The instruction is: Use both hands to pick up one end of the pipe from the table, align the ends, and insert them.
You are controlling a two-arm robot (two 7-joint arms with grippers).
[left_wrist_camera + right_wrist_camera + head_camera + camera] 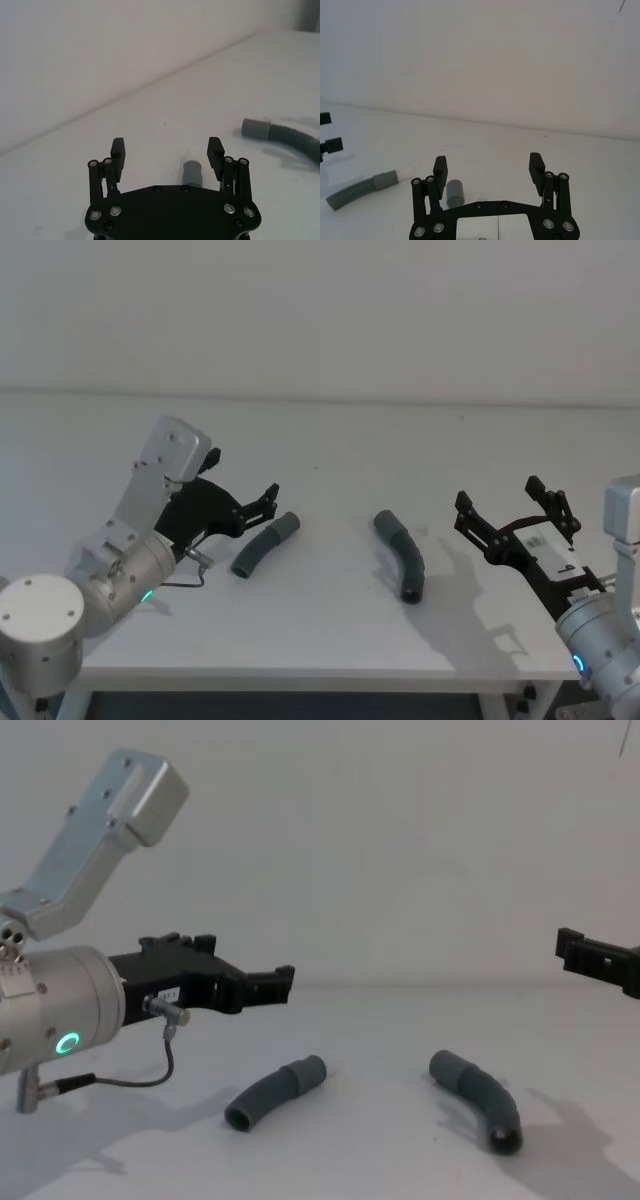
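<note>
Two dark grey curved pieces of the pipe lie apart on the white table (330,440). The left piece (265,545) has its sleeved end pointing back right. My left gripper (268,500) hovers open just left of it and above it, and in the left wrist view that piece's end (192,173) shows below the open left gripper (166,148). The right piece (403,555) lies mid-table. To its right my right gripper (498,492) hangs open and holds nothing. The right wrist view shows one end of the right piece (454,194) by one finger (440,167).
The white wall (320,310) rises behind the table. The table's front edge (300,680) runs close below the pipe pieces. A thin cable (150,1070) loops under my left wrist. In the chest view both pieces (275,1092) (480,1098) lie flat with bare table between them.
</note>
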